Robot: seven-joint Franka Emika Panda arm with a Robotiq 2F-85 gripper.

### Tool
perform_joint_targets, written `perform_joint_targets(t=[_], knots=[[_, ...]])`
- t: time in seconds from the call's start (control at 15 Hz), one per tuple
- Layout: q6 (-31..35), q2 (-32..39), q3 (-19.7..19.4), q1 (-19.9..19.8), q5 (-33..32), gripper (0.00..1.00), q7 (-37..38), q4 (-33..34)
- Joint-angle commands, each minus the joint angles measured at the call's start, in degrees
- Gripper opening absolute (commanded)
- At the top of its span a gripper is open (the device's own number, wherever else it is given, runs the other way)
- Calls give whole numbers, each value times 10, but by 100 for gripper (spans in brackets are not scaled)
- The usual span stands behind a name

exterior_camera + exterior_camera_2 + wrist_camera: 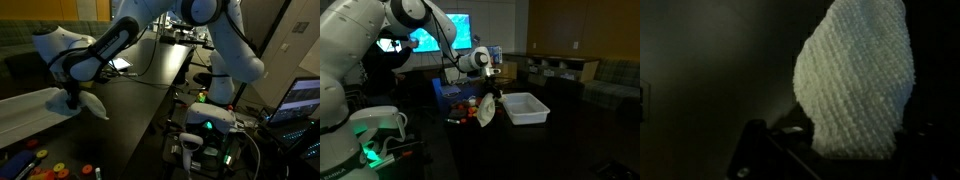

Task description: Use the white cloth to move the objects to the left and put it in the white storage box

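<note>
My gripper (72, 100) is shut on the white cloth (95, 105), which hangs from the jaws above the dark table. In an exterior view the cloth (487, 110) dangles just beside the white storage box (524, 107). In the wrist view the knobbly white cloth (855, 75) fills the right half of the picture, pinched between the dark fingers (830, 150). Small colourful objects (45, 168) lie on the table near the front edge, and they also show in an exterior view (468, 113) next to the cloth. The white storage box (30, 108) lies beside the gripper.
A lit robot base (208, 125) and cables stand at the table's side. A monitor (450, 32) glows at the back. A laptop screen (300, 100) sits at the far edge.
</note>
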Motion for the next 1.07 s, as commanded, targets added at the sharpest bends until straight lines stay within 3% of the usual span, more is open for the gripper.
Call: perform_joint_targets(t=[0.0,0.27,0.6,0.87,1.0], knots=[[-56,-11,50,-91,-31,9,-91,46],[-90,42,90,-165,-29,9,-185,152],[-104,141,121,-202,-20,9,-268,291],[-74,219,142,-210,7,9,-272,387],[-46,252,142,-206,28,9,-226,434]])
